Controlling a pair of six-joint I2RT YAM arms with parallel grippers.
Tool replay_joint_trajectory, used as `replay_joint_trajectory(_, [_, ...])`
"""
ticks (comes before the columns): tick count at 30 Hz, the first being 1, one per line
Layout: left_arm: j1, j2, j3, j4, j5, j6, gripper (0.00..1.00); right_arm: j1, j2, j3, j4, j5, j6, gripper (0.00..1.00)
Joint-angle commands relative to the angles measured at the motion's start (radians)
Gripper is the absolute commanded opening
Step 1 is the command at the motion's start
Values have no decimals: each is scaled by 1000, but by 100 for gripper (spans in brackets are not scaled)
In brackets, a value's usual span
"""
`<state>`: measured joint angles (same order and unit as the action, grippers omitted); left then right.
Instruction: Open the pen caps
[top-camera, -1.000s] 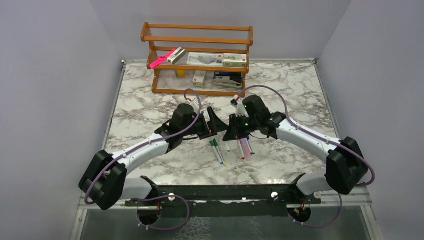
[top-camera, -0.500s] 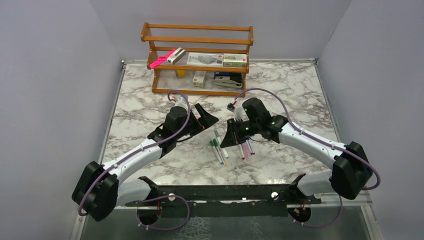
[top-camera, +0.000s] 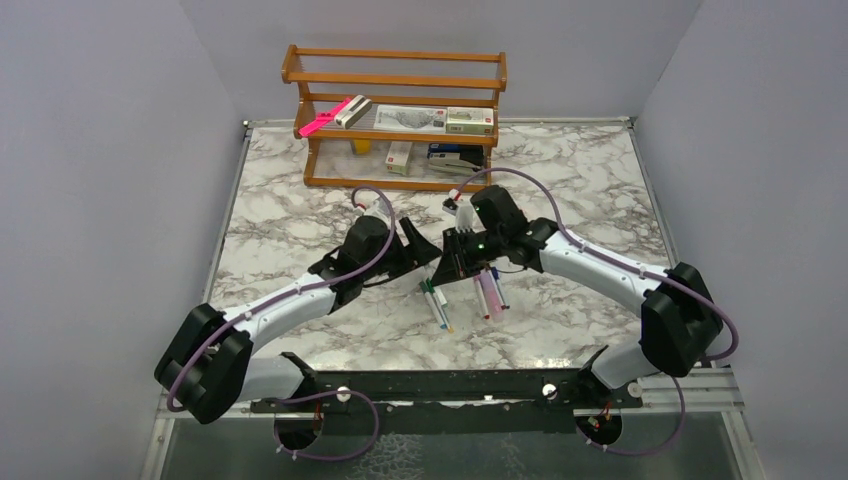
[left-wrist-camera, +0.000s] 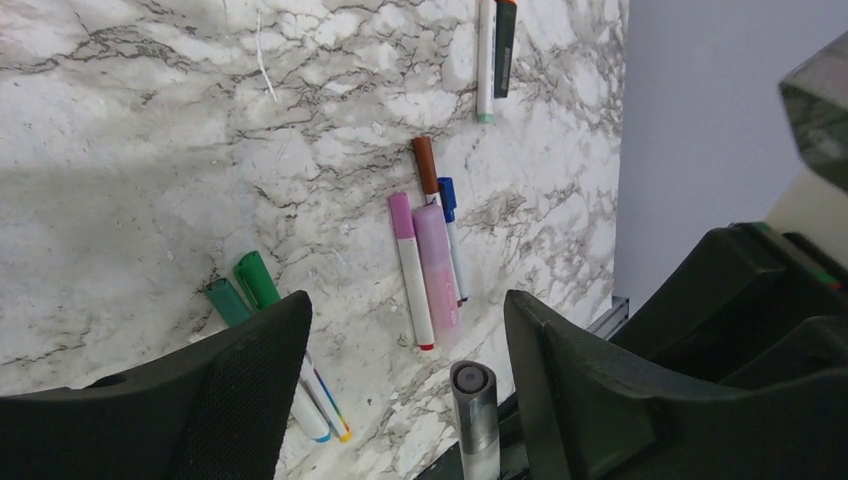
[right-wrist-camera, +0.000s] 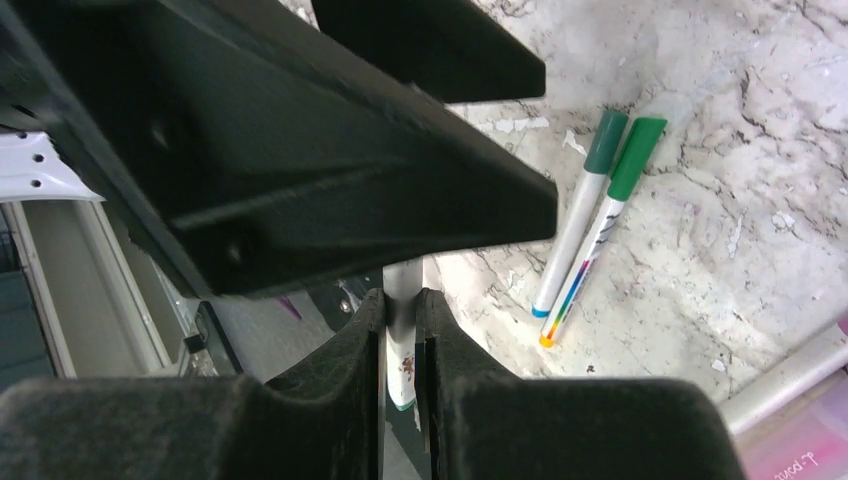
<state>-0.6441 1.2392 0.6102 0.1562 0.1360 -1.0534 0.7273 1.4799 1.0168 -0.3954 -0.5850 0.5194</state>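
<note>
Top external: left gripper (top-camera: 424, 246) and right gripper (top-camera: 452, 266) meet nose to nose above the marble table (top-camera: 300, 215), just behind the loose pens (top-camera: 436, 302). Left wrist: jaws stand wide either side of a grey cap (left-wrist-camera: 472, 381), apparently without touching it. Green caps (left-wrist-camera: 246, 289), a lilac cap (left-wrist-camera: 401, 214), a blue cap (left-wrist-camera: 446, 195) and a dark red cap (left-wrist-camera: 425, 164) remain on pens lying beyond. Right wrist: fingers (right-wrist-camera: 330, 385) are pinched tight on a white marker (right-wrist-camera: 401, 365).

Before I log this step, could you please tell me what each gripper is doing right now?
Left gripper: open, either side of the pen's end, not gripping.
Right gripper: shut on the pen.
</note>
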Motion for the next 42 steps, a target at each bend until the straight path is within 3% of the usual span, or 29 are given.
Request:
replay_joint_trajectory(1, [-22,21,31,27,21,21,68,0,29,52,22,-5,-7,8])
replay_joint_trajectory(14, [-35,49,57,-17,6,46,27,0,26,-1,23,-13,-7,7])
replay_joint_trajectory(16, [-39,58,61,-16,12,48,18,0,25,-10,27,-13,-5,7])
replay_joint_trajectory(18, [-43,65,66,-19,15,46,0,1,26,-17,32,-15,-2,6])
replay_joint_trajectory(25, [-45,96,103,-22,29,45,0,12,29,-30,44,-15,1,6])
replay_joint_trajectory(29, [-45,125,140,-12,44,41,0,18,35,-35,55,-11,6,26])
replay_joint_trajectory(31, [-45,141,147,7,63,26,0,17,39,-34,64,-10,13,31])
replay_joint_trajectory(37, [-49,165,118,82,103,-37,0,20,57,-24,76,3,27,32])
replay_joint_trajectory(42, [-52,158,94,129,124,-81,0,20,72,-46,93,16,31,25])
